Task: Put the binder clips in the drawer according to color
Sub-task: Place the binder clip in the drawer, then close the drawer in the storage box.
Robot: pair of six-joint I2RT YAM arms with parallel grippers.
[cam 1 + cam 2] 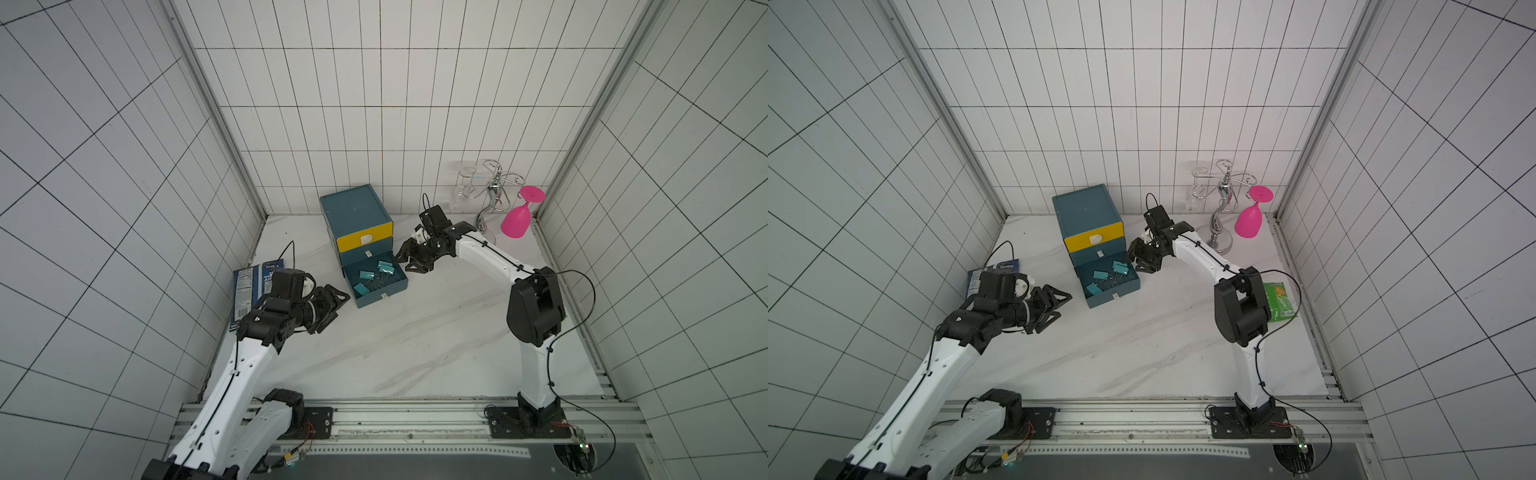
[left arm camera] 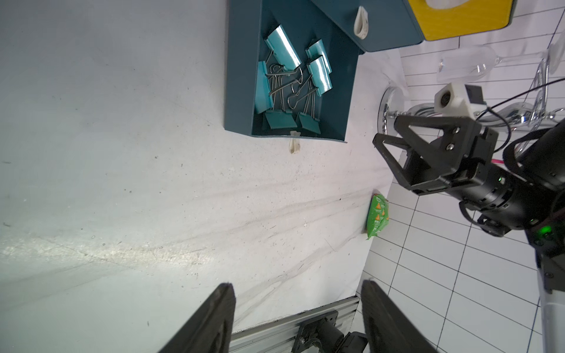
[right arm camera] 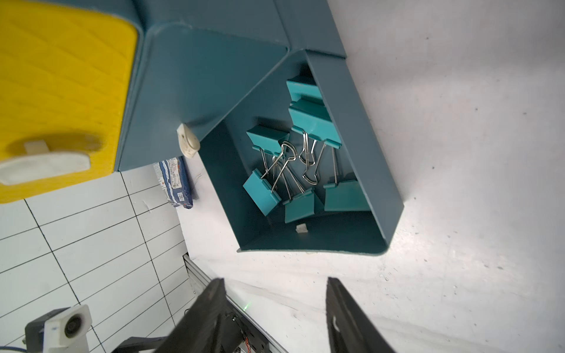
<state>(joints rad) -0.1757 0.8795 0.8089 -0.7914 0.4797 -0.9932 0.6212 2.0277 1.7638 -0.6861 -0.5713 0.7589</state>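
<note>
The drawer cabinet (image 1: 353,208) (image 1: 1086,208) stands at the back middle of the table, dark teal. Its yellow top drawer (image 1: 365,237) and the middle teal one are pushed in. The bottom drawer (image 1: 384,296) (image 1: 1115,296) is pulled out. Several teal binder clips (image 1: 366,275) (image 1: 1099,275) (image 2: 282,49) (image 3: 315,122) with silver wire handles lie tangled inside it. My left gripper (image 1: 338,309) (image 1: 1065,307) (image 2: 297,284) hovers open and holds nothing, left of the open drawer. My right gripper (image 1: 403,262) (image 1: 1134,259) (image 3: 275,279) hangs open, nothing in it, beside the drawer's back right corner.
A blue snack packet (image 1: 253,291) lies by the left wall under my left arm. A green packet (image 1: 1279,301) (image 2: 377,218) lies by the right wall. A chrome glass rack (image 1: 492,195) with a pink wine glass (image 1: 519,216) and a clear glass (image 1: 461,191) stands at the back right.
</note>
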